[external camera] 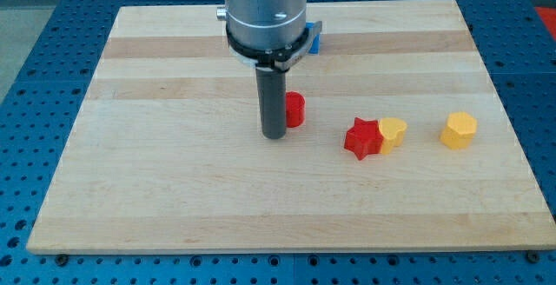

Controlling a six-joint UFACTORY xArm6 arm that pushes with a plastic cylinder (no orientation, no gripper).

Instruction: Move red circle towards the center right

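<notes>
Camera view, the only one, looks down at a slant on a pale wooden desk [174, 198] lying on a blue perforated base [35, 7]. From the view's top the arm's grey cylindrical housing [265, 11] comes in, and a straight dark rod [274, 102] drops from it. My tip [274, 135] rests on the desk a little left of the board's middle. This tool is a bare rod with nothing to widen or narrow, and it holds nothing.

A red circle [296, 109] sits at about 2 o'clock from my tip, just beside the rod; its left edge is hidden behind the rod, so I cannot tell whether they touch.

Farther off at 3 o'clock from my tip lies a red star [362, 138], and a yellow block of rounded, heart-like shape [393, 133] touches the star's right side. At 3 o'clock from that pair, apart from them and near the desk's right edge, stands a yellow hexagon [458, 130].

At 12 o'clock from my tip, near the desk's far edge, a blue block [316, 37] peeks out from behind the arm housing; its shape cannot be made out.
</notes>
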